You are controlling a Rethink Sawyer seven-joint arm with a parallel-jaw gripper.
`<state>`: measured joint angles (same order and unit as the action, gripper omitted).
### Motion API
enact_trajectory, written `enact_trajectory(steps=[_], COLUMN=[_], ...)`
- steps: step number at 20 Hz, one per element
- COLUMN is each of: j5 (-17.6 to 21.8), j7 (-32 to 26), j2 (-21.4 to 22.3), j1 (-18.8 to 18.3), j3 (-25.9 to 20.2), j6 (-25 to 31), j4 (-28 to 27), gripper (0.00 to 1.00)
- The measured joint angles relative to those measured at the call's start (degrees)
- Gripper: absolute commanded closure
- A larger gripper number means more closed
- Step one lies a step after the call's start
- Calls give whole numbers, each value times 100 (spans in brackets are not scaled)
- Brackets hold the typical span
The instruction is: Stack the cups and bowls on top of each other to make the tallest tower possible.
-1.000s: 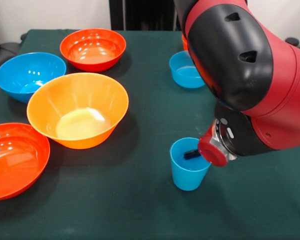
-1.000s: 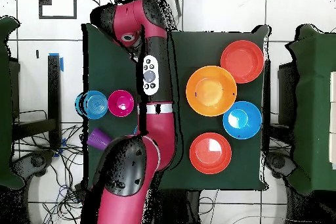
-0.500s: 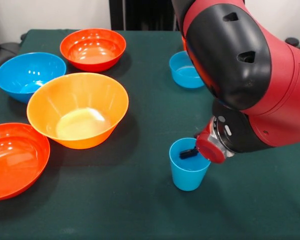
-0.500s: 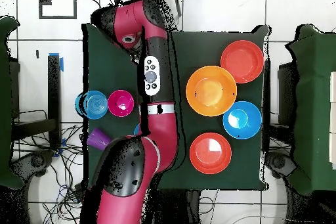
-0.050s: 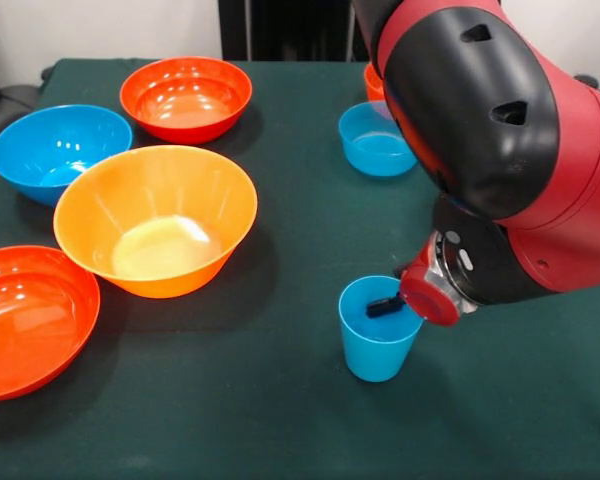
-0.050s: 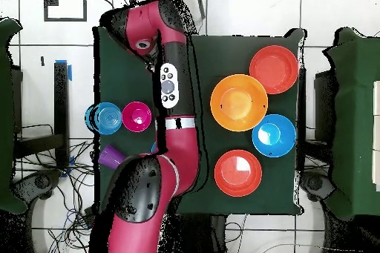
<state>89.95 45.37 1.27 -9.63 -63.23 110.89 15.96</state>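
Note:
The light blue cup [image 5: 378, 340] stands upright on the green table [image 5: 280, 420], near its front right. My gripper [image 5: 384, 307] comes down at the cup's right rim, and a dark tip of it reaches inside the cup. The red wrist hides the rest of the gripper, so its state does not show. The large bowls lie apart: yellow-orange [image 5: 156, 218], blue [image 5: 60, 150], and two red-orange ones [image 5: 186, 97] [image 5: 25, 315]. A small blue bowl [image 5: 375, 138] and a small orange bowl [image 5: 373, 82] sit behind the arm. The overhead view adds a magenta bowl [image 6: 136, 116] and the purple cup [image 6: 111, 156].
My bulky red arm [image 5: 500, 150] hangs over the table's right side. In the overhead view the arm [image 6: 174, 109] covers the blue cup and the gripper. The large bowls [image 6: 239, 102] fill the table's other side. Nothing is stacked.
The arm swayed slightly left and then back right. The dark tip shifted a little inside the blue cup, which stayed in place on the table.

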Motion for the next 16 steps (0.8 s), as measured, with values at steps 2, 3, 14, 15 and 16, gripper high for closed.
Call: enact_trajectory(steps=[2, 3, 14, 15, 16], j5=[0, 0, 12, 14, 16], j7=[0, 0, 0, 0, 0], j2=[4, 6, 84, 101, 119], j1=[15, 31, 173, 182, 189], j3=[0, 0, -75, -84, -88], j6=[1, 1, 1, 1, 1], j4=[0, 0, 1, 1, 1], gripper=[0, 0, 0, 0, 0])
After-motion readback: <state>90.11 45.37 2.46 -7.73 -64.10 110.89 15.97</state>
